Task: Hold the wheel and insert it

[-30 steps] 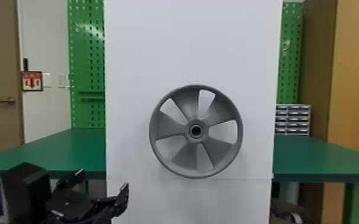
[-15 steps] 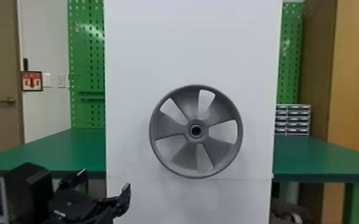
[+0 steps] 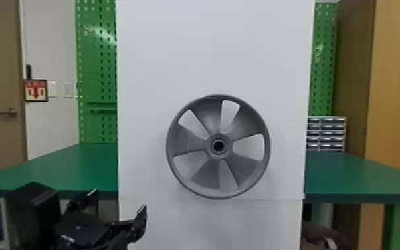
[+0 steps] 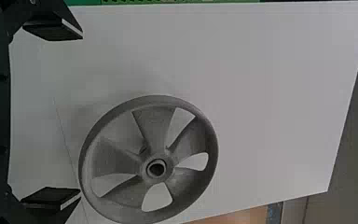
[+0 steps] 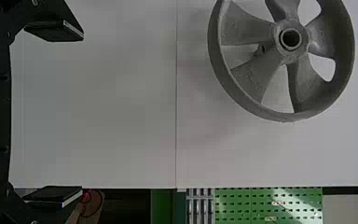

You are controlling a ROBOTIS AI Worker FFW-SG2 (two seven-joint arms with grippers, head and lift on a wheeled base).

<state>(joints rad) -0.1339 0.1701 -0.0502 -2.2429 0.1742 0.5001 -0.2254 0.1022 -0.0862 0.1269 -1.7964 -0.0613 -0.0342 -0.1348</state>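
The grey spoked wheel (image 3: 218, 146) is up against the white panel (image 3: 216, 50), its hub facing the robot. Low at the left of the head view is my left gripper (image 3: 114, 199), open and empty, below and to the left of the wheel. In the left wrist view the wheel (image 4: 156, 168) lies beyond my left gripper (image 4: 80, 114), whose fingers stand wide apart. In the right wrist view my right gripper (image 5: 82, 114) is also open with nothing between its fingers, and the wheel (image 5: 290, 39) stands farther off.
A green table (image 3: 63, 166) extends on both sides behind the white panel. Farther back are a green pegboard (image 3: 98, 66), a small drawer cabinet (image 3: 327, 133) and a wooden cabinet (image 3: 398, 83) at the right.
Since the earlier frames, my left gripper has shifted slightly to the right in the head view. The wheel stays in the same place.
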